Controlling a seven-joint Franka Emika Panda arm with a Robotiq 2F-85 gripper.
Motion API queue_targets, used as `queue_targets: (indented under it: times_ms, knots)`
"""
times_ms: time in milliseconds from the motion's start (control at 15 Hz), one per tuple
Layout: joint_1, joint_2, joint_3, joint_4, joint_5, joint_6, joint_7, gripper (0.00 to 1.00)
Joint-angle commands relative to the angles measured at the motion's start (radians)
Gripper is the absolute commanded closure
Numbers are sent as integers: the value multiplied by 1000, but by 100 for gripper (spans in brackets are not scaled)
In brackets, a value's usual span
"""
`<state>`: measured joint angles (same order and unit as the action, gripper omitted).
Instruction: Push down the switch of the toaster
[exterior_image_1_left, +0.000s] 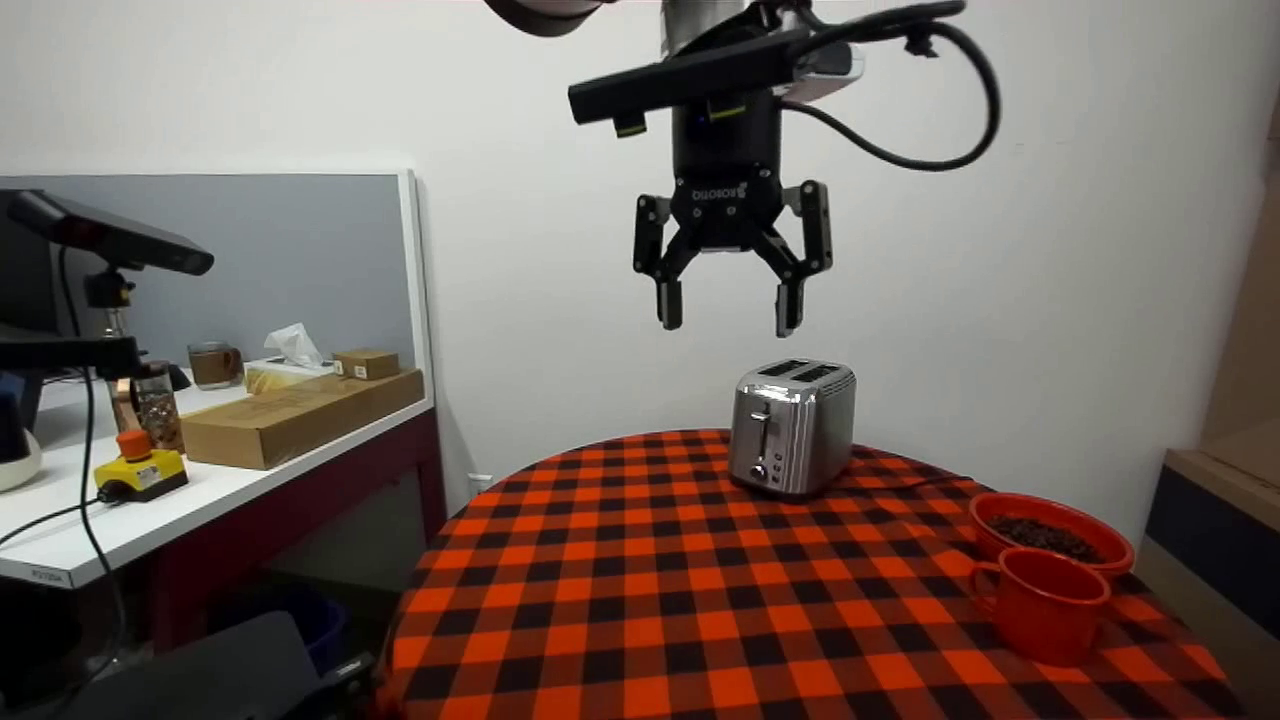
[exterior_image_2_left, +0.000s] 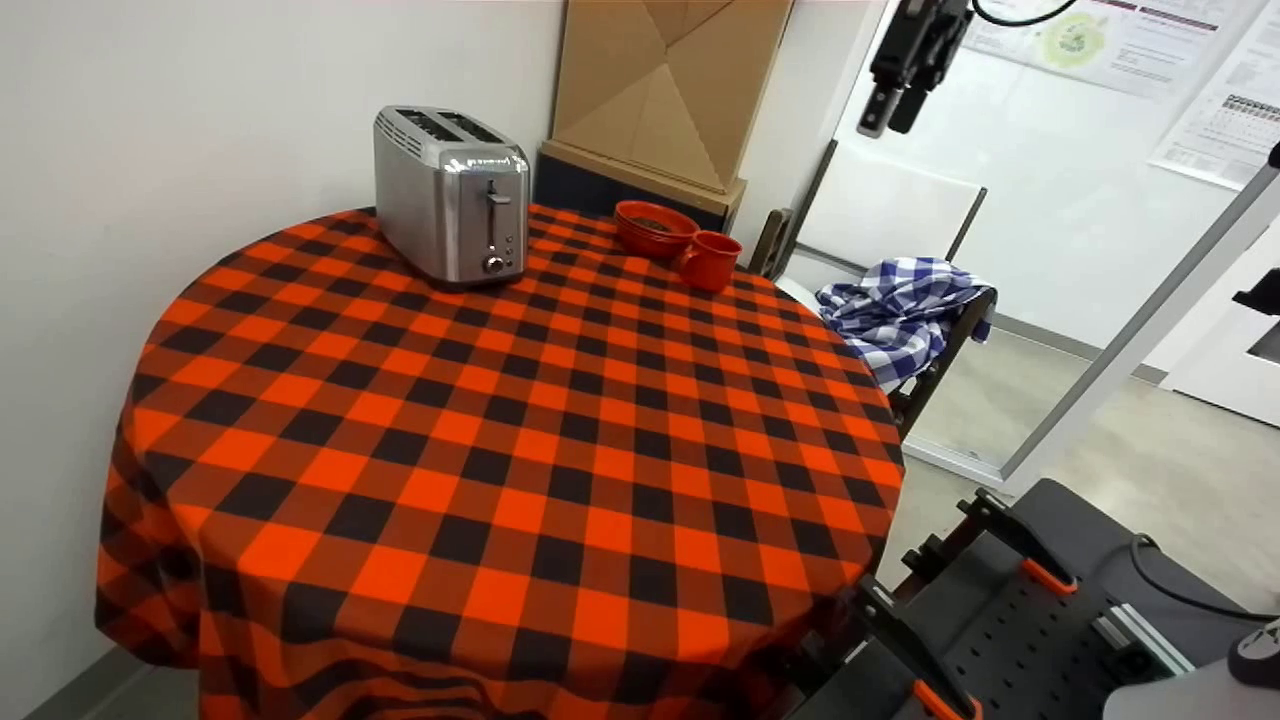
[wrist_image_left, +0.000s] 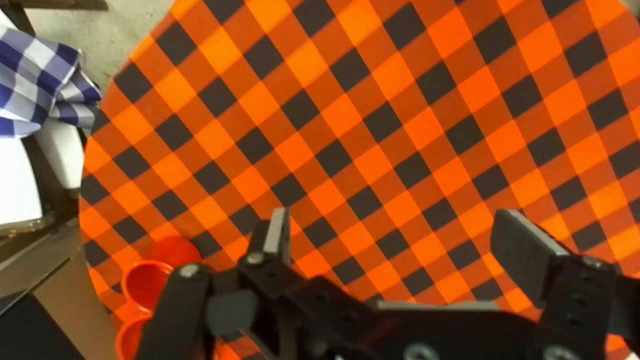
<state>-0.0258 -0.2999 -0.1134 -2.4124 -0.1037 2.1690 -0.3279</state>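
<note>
Since gripper (exterior_image_1_left: 729, 308) hangs spread wide, empty, lone-finger press could miss lever (exterior_image_2_left: 498, 200), shove toaster (exterior_image_1_left: 800, 435) over nearby tabletop edge (exterior_image_1_left: 670, 445).

The tablecloth (exterior_image_2_left: 540, 430) was checked in red and black. The toaster (exterior_image_1_left: 795, 430) was silver, the mug (exterior_image_1_left: 1050, 610) red.

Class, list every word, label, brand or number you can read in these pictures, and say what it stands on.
"ROBOTIQ": on the black body of the pincer.
Desk-edge label: too small to read.
Print on the posters: too small and blurred.
Marks on the small cardboard box: too small.
Toaster: no readable word.
</note>
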Motion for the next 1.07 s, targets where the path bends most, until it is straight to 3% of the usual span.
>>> queue_targets:
  times_ms: [0, 267, 467, 667, 1000]
  knots:
    - [46, 68, 56, 91, 83, 80, 103, 0]
    - [60, 154, 116, 162, 88, 282, 244, 0]
    - [52, 246, 152, 199, 17, 476, 342, 1]
    - [53, 359, 165, 245, -94, 604, 428, 30]
    - [85, 523, 127, 331, -290, 740, 588, 68]
